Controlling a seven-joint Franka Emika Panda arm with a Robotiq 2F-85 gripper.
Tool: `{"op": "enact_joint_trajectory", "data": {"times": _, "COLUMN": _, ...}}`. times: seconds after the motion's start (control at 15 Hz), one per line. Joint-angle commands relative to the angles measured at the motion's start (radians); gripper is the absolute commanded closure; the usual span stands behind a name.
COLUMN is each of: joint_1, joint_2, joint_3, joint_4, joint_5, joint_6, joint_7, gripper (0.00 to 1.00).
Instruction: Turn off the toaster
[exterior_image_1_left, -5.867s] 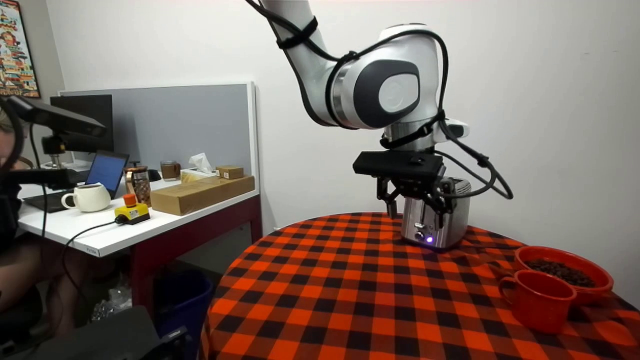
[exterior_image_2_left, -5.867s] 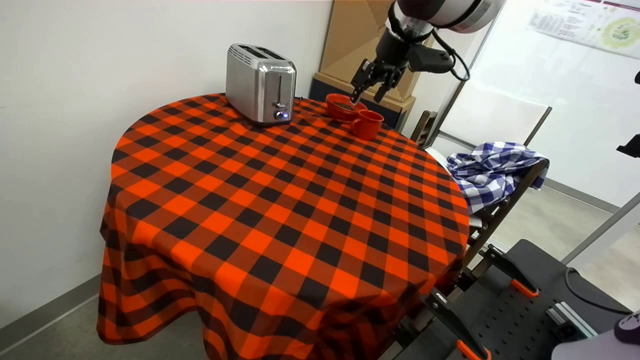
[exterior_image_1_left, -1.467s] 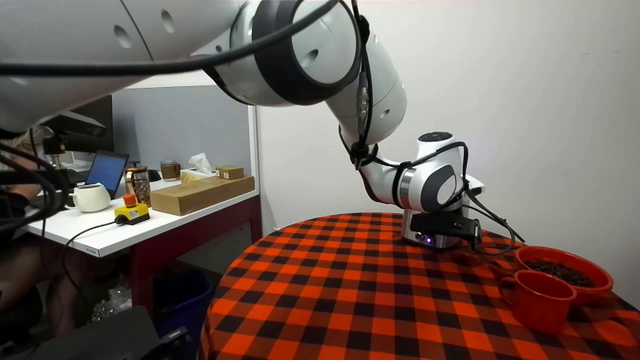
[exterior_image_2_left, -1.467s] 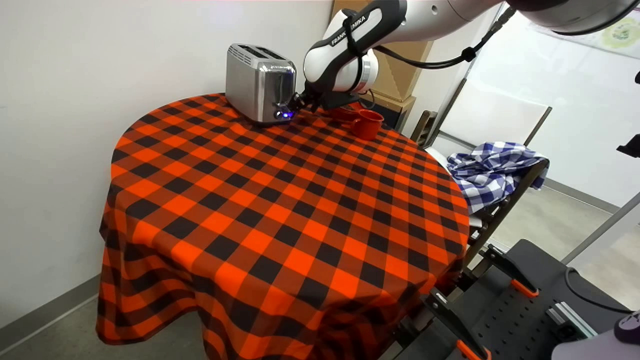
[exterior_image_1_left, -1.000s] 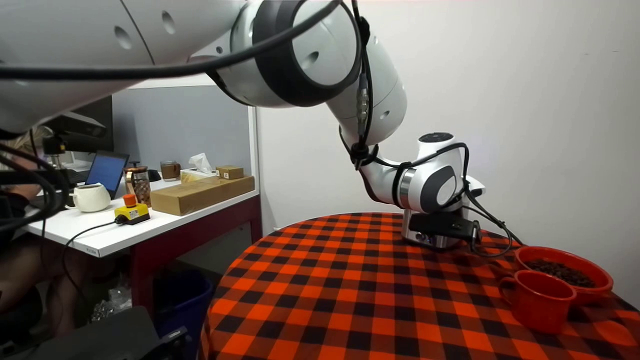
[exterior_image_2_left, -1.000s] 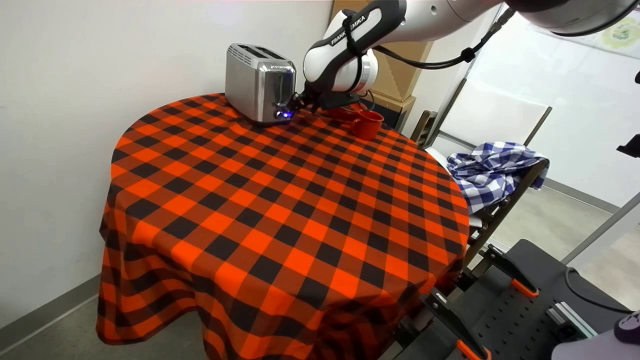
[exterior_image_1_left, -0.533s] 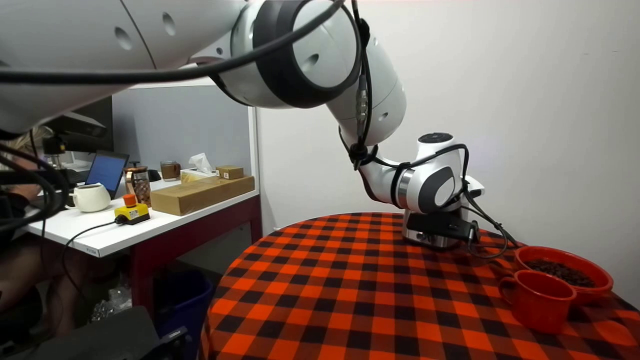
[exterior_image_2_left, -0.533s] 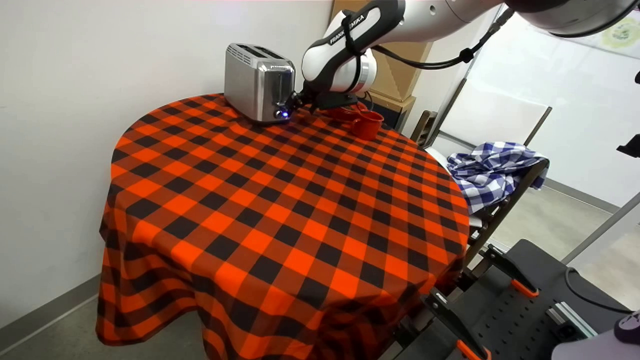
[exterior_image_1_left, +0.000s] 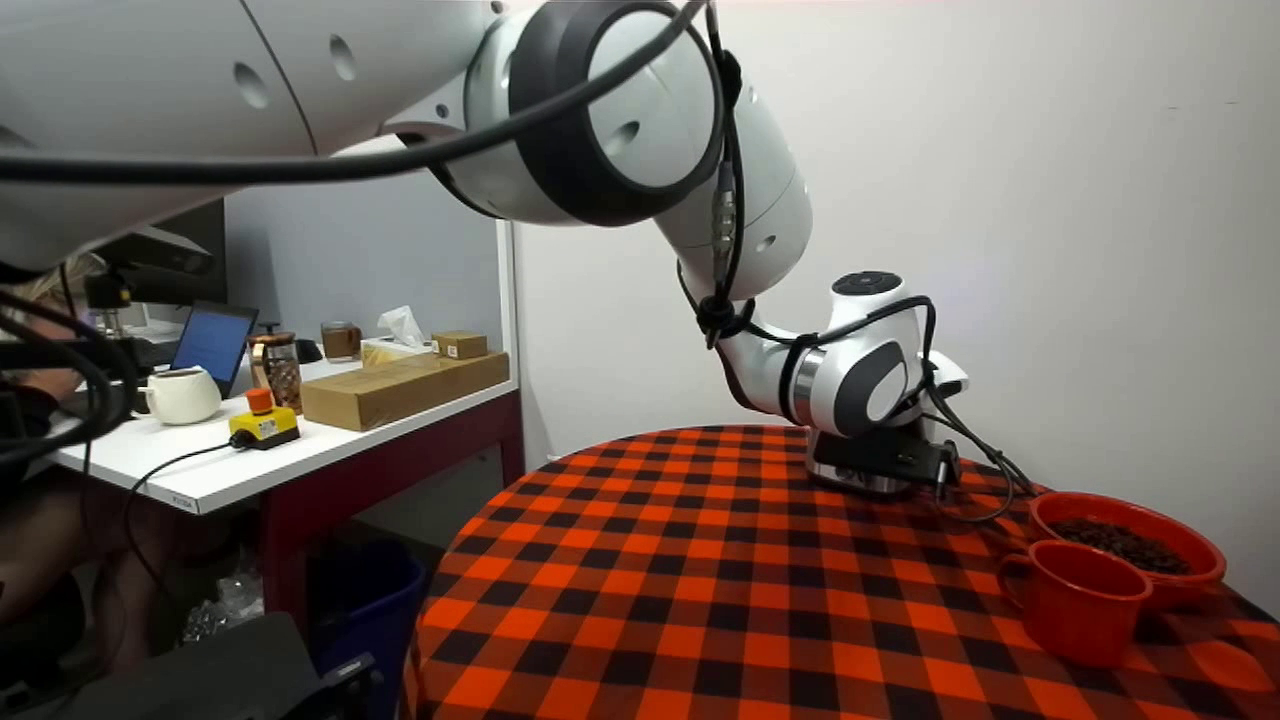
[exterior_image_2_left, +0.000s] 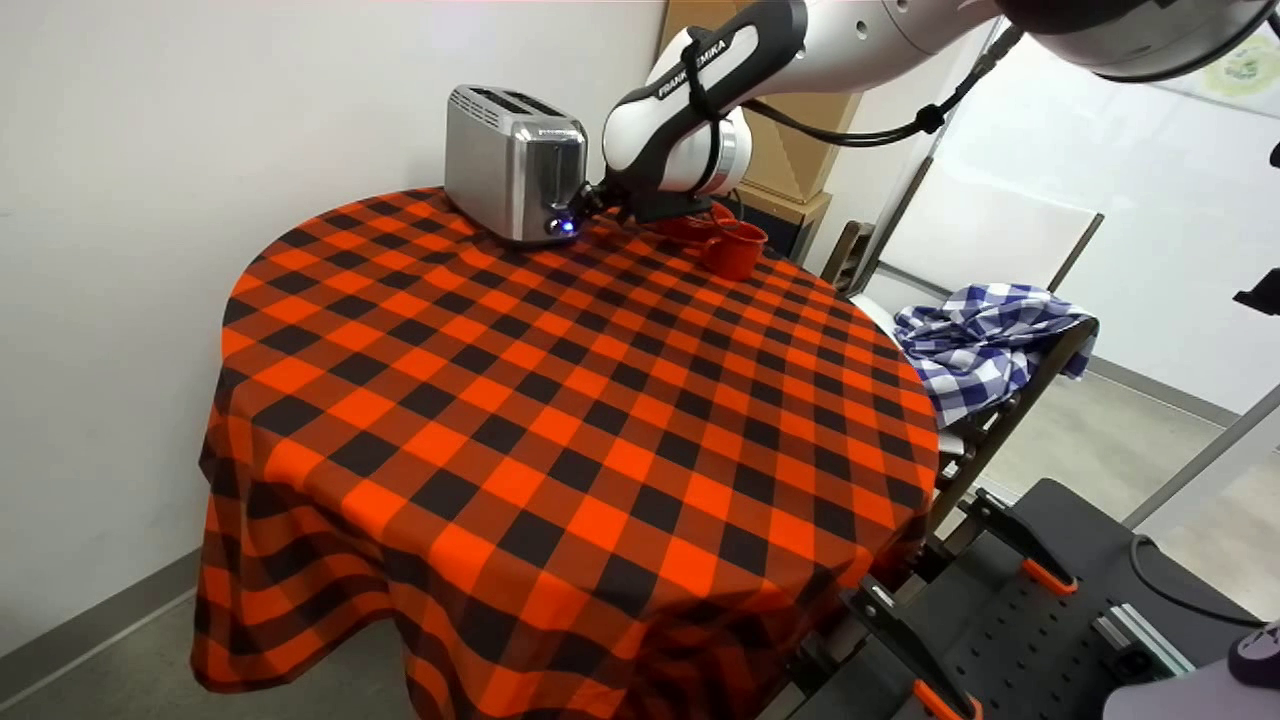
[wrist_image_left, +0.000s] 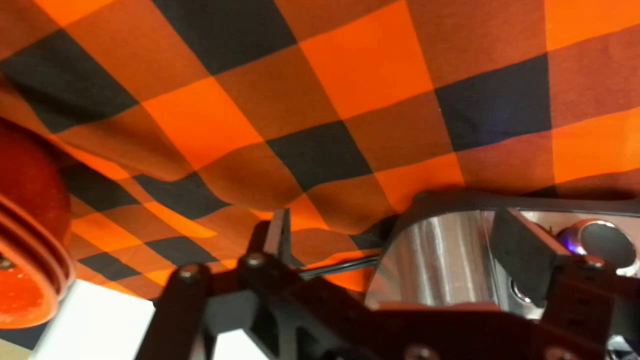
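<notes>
The silver toaster (exterior_image_2_left: 485, 165) stands by the wall, its bluish light (exterior_image_2_left: 568, 227) lit low on its front. In an exterior view the wrist hides most of the toaster (exterior_image_1_left: 838, 478), light included. In the wrist view the toaster's rounded corner (wrist_image_left: 440, 260) lies between my spread fingers. My gripper (wrist_image_left: 402, 245) is open, holding nothing. Its right finger overlaps the toaster's control panel, beside a round knob (wrist_image_left: 607, 243) with a purple glow; whether it touches is unclear. Its left finger is over the cloth beside the toaster. My gripper also shows at the toaster's front (exterior_image_2_left: 595, 200).
A red mug (exterior_image_1_left: 1090, 610) and a red bowl (exterior_image_1_left: 1195, 545) of dark beans stand at the table's edge; the bowl also shows in the wrist view (wrist_image_left: 30, 185). A cord (wrist_image_left: 345, 266) runs from the toaster. A checked cloth (exterior_image_1_left: 680, 580) covers the round table.
Since the oldest frames, my gripper has come down from above to the toaster's front. In the last second the wrist has sunk slightly and the toaster has shifted slightly toward the wall.
</notes>
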Motion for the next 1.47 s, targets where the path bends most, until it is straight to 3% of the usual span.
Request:
{"op": "enact_joint_trajectory", "data": {"times": 0.0, "joint_1": -0.012, "joint_2": 0.022, "joint_3": 0.044, "joint_4": 0.044, "joint_5": 0.03, "joint_6": 0.037, "joint_7": 0.008, "gripper": 0.0}}
{"op": "enact_joint_trajectory", "data": {"times": 0.4, "joint_1": -0.044, "joint_2": 0.016, "joint_3": 0.106, "joint_4": 0.042, "joint_5": 0.078, "joint_6": -0.002, "joint_7": 0.0, "gripper": 0.0}}
{"op": "enact_joint_trajectory", "data": {"times": 1.0, "joint_1": -0.035, "joint_2": -0.002, "joint_3": 0.071, "joint_4": 0.066, "joint_5": 0.091, "joint_6": -0.201, "joint_7": 0.015, "gripper": 0.0}}
{"op": "enact_joint_trajectory", "data": {"times": 1.4, "joint_1": -0.028, "joint_2": 0.011, "joint_3": 0.04, "joint_4": 0.091, "joint_5": 0.082, "joint_6": -0.213, "joint_7": 0.016, "gripper": 0.0}}
